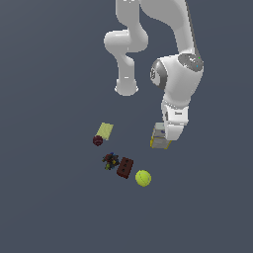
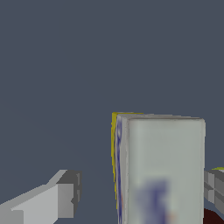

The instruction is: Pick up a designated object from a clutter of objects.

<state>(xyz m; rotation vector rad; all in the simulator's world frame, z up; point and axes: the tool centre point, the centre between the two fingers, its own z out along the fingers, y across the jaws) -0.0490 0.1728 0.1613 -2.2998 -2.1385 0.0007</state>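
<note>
My fingers (image 2: 139, 197) are spread apart, one on each side of the grey-white carton box (image 2: 159, 168); the one finger stands clear of its yellow edge with a gap between, the other sits just beside its far side, and I cannot tell whether that one touches. In the exterior view the box (image 1: 159, 137) lies on the dark table (image 1: 49, 207), partly hidden under my hand, well apart from the tennis ball (image 1: 143, 178), the red-brown brick (image 1: 125, 167), the small multicoloured toy (image 1: 110, 160), the maroon ball (image 1: 98, 140) and the pale yellow-green card (image 1: 105, 131).
</note>
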